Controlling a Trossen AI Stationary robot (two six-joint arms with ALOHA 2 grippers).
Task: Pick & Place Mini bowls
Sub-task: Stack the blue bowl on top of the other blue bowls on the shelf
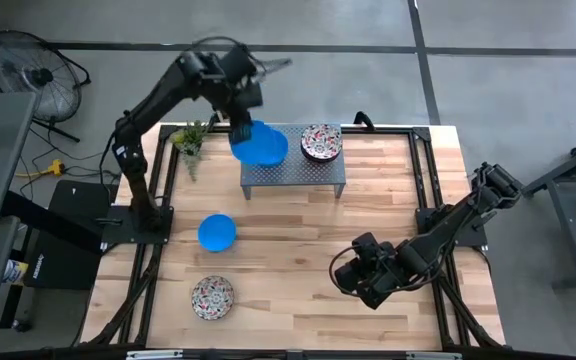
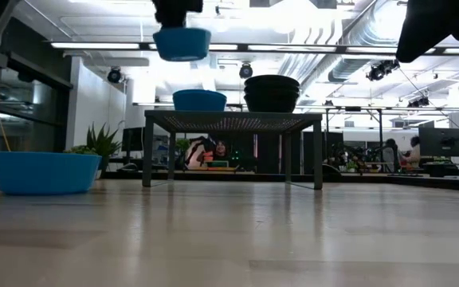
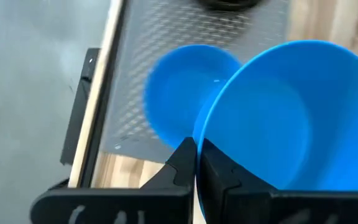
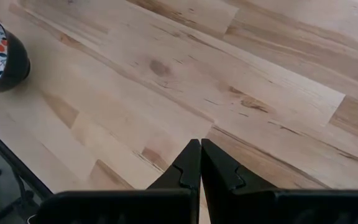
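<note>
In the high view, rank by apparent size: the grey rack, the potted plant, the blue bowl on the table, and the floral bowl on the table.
1. Grey rack, clearly largest.
2. Blue bowl on the table and floral bowl on the table: they look alike, so no ranking.
3. Potted plant: its spread seems close to the bowls', so last place is unsure.

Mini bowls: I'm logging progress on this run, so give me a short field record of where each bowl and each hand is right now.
held bowl: blue bowl gripped at its rim by the left hand, held in the air above the rack
rack: second blue bowl on its left end, floral stack on its right end
table: loose blue bowl and floral bowl, both left of centre
right hand: shut, holding nothing, hovering over bare wood at the table's right
plant: table's far left corner
</note>
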